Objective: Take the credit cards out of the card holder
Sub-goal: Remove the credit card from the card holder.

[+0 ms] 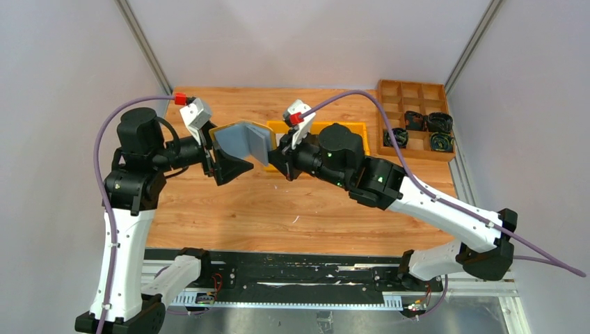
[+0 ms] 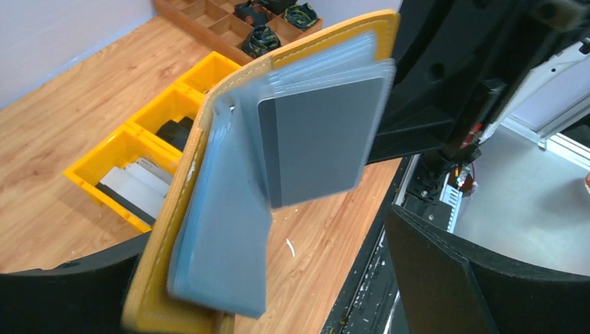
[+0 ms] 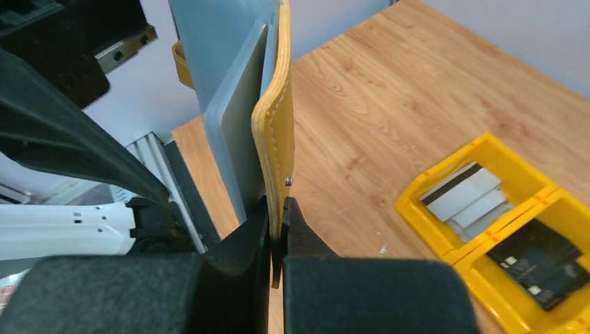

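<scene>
**Markings.** No print on the card holder [image 1: 240, 139] is legible in any view. The one credit card [image 2: 316, 142] facing the left wrist camera is dark grey, with a darker band along the edge nearest the spine. Small pale marks on the black block [image 3: 539, 261] are too small to read.

**Position and orientation.** The card holder is held in the air above the middle of the table [image 1: 278, 216], between the two grippers and in front of the yellow bins [image 1: 351, 127]. It is open like a book. The mustard-yellow cover faces outward and the grey sleeves fan inward. In the right wrist view its long axis rises straight up from the fingers. In the left wrist view the spine slants from lower left to upper right. The credit card sits inside its sleeve.

**Tool state.**
- Right gripper [image 3: 278, 243]: jaws are closed tight on the lower edge of the yellow cover, one finger on each face.
- Left gripper [image 1: 228, 167]: jaws are spread wide. The holder's other flap sits beside one finger, but contact cannot be confirmed.

**Surroundings.**
- One bin compartment holds pale grey cards [image 3: 466, 198] lying flat.
- The adjacent compartment holds the black block.
- A wooden divided tray [image 1: 389, 90] stands at the far right corner, with dark round parts [image 1: 438, 122] in several cells.
- In the top view the right arm covers much of the bins.
</scene>
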